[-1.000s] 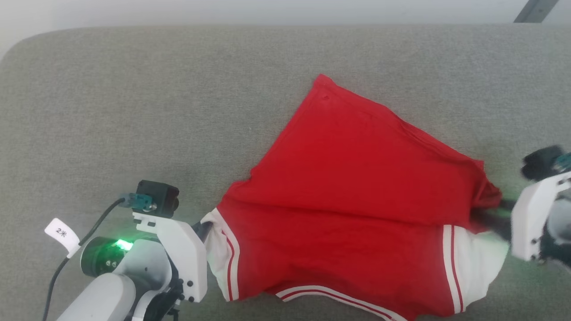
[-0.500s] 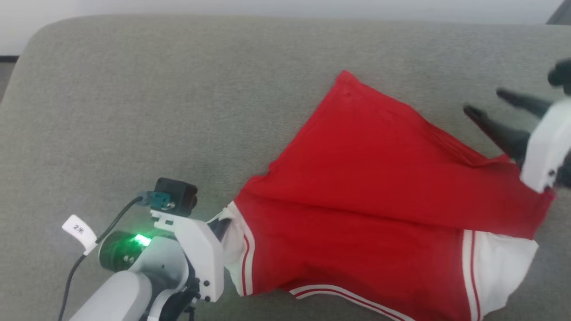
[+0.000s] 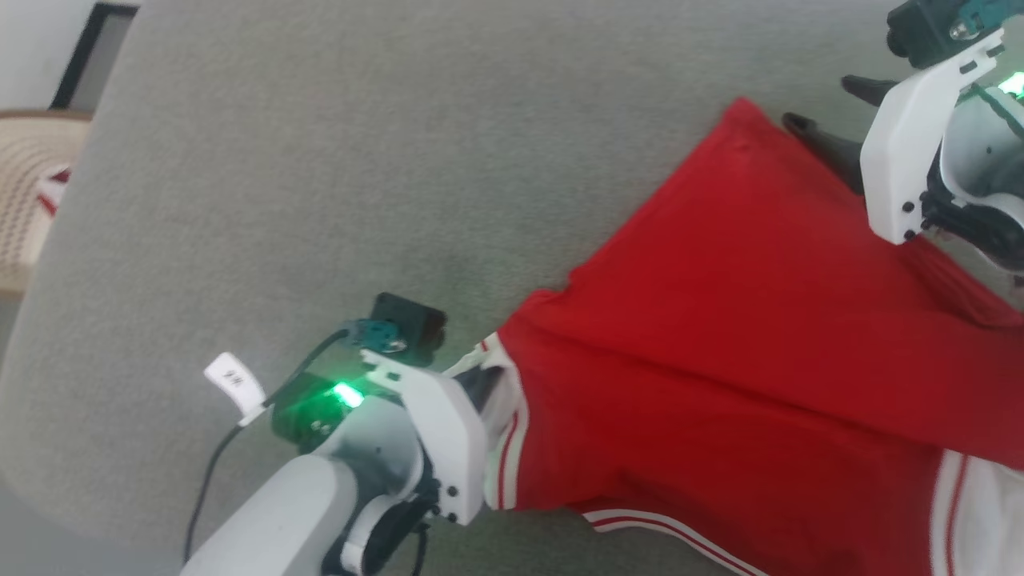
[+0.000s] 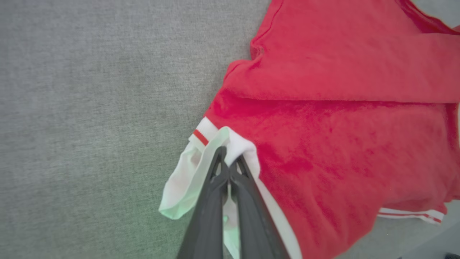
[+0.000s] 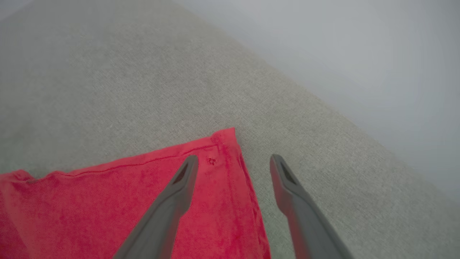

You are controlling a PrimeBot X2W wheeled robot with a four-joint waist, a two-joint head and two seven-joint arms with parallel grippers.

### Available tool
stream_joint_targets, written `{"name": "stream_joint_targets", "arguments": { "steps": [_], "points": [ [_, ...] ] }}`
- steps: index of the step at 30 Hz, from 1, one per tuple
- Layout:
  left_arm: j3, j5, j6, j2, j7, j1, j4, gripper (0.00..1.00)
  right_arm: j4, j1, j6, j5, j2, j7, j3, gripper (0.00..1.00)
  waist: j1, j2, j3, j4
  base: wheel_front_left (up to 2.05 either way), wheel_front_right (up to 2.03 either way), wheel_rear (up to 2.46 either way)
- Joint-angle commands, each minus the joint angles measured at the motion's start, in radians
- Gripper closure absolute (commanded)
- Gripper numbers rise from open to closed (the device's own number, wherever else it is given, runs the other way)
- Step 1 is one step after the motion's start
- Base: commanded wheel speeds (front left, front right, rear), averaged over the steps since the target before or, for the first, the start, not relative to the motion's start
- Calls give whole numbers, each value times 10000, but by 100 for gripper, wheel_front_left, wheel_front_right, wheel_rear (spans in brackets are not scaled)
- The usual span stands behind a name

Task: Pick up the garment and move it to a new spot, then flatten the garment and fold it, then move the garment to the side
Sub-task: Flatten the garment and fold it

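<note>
1. One garment [image 3: 720, 360] is counted, spread on the grey cushion [image 3: 320, 200] at the lower right of the head view.
2. Two grippers are counted. The left gripper [image 4: 227, 158] is clamped on the garment's white cuff [image 4: 201, 162], lower centre.
3. The right gripper [image 5: 233, 162] is held with jaws spread and nothing gripped, straddling the garment's far red corner, upper right; contact cannot be told.
4. A woven beige item [image 3: 20, 200] is noted at the left edge, well apart.

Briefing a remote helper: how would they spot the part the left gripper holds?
On the grey cushion lies a red garment. The left gripper is shut on its left cuff. That cuff is white with a red stripe, unlike the plain red body.
</note>
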Motion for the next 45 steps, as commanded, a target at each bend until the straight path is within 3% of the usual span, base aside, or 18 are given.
{"name": "stream_joint_targets", "arguments": {
  "steps": [1, 10, 17, 18, 19, 28, 33, 45],
  "points": [
    [-48, 51, -69, -89, -42, -179, 38, 100, 216, -191, -3, -17, -101, -12, 156, 0, 0, 0, 294, 379, 0, 0, 0],
    [-440, 61, -449, -818, -421, -718, 780, 100, 2232, -1435, -5, 725, -349, 767, 2545, 0, 0, 0, 907, 1229, 0, 0, 0],
    [-553, 0, -658, -1064, -689, -876, 1304, 100, 3321, -1120, -8, 1665, -433, 1991, 4269, 0, 0, 0, 1090, 1504, 0, 0, 0],
    [-536, -21, -684, -1064, -689, -893, 1357, 100, 3409, -1100, -8, 1856, -493, 2224, 4453, 65, 0, 0, 1085, 1502, 0, 0, 0],
    [-505, -35, -685, -1042, -723, -900, 1415, 100, 3474, -1150, -5, 1984, -561, 2343, 4551, 100, 0, 0, 1073, 1488, 0, 0, 0],
    [-65, -221, -685, -530, -395, -1389, 1427, 100, 3027, -2332, -10, 2570, -846, 1197, 4797, 100, 0, 0, 453, 835, 0, 0, 0],
    [244, -30, -627, 122, 6, -1917, 1175, 100, 2500, -2772, -8, 2881, -915, 475, 4866, 100, 0, 0, 57, 338, 0, 0, 0],
    [1182, 314, -1032, 1843, 1490, -4730, 1034, 100, 1193, -3403, -8, 3257, -1837, -1264, 4862, 100, 0, 0, -1143, -1062, 0, 0, 0]
  ]
}}
